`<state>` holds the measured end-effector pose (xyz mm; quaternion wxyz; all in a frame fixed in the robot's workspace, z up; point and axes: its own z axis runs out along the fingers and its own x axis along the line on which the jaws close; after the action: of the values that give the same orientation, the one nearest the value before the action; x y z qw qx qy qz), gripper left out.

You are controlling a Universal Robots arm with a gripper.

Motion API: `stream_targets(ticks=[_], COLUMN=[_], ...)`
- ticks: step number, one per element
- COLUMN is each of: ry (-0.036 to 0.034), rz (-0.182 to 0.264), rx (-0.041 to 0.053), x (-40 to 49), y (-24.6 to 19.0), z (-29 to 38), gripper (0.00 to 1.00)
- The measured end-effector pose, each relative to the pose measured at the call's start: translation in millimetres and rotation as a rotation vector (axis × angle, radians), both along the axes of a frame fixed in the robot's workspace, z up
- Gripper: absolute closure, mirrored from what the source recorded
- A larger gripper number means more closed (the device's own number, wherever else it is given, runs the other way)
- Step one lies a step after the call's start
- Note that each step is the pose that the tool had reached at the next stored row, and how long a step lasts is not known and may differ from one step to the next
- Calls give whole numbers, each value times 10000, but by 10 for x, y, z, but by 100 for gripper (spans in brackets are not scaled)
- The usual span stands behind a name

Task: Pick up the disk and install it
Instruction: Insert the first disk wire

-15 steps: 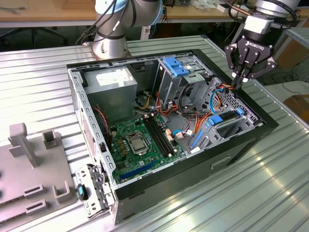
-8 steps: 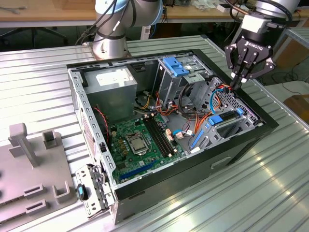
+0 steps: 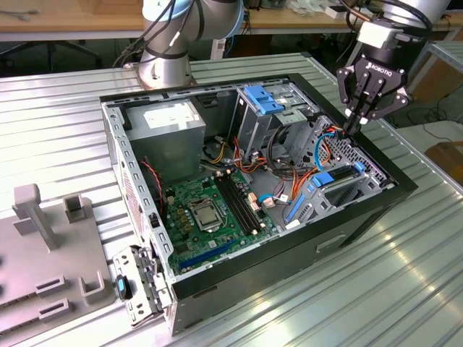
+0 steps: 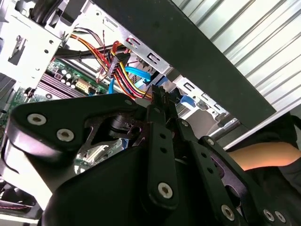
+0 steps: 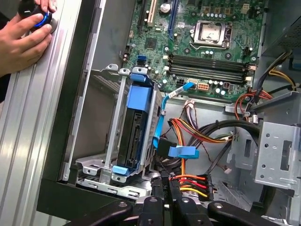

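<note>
The tool (image 5: 169, 190) is closed on a small black power-cable connector, its tips among the coloured power cables (image 5: 193, 181). Any push here wants to be straight, gentle and clear of the wires. Just beside it, the disk (image 5: 136, 127) stands on edge in its bay (image 5: 113, 136).

Just beyond the hand (image 5: 169, 186), the disk (image 5: 135, 132) stands edge-on in its bay (image 5: 115, 132), its broad face hidden by the bay wall. The first wrist view's edge cuts off the hand's base. In the second wrist view the hand blocks most of the board (image 4: 59, 70). Well away, a person's fingers (image 5: 26, 40) cover a blue thing (image 5: 43, 19), too hidden to name.
</note>
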<state>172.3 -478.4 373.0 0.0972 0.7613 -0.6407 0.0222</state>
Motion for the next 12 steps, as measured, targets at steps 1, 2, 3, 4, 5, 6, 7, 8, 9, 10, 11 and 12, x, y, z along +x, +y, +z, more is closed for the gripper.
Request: stream_targets(ticks=[1,2,3,4,5,6,7,8,9,10,11,12], ry=[-61,-185,-275,-325,-355,-371,-373,-374,-374,-374,-374,-374], rz=[-7,-18,-26,-28,-34,-39,-44,-49,-53,-55,-54,-54], rx=[13,27,51,104,132,145,144,142,144,145,144,144], x=[-1,-2,-3,-10,-16,-20,-21,-22,-23,-24,-24,-25], y=[-1,-1,-1,-1,0,-1,-4,-12,-23,-36,-61,-82], z=[-1,-2,-3,-4,-5,-5,-5,-6,-7,-9,-9,-10], gripper=[84,84,84,84,84,84,84,84,84,84,84,84])
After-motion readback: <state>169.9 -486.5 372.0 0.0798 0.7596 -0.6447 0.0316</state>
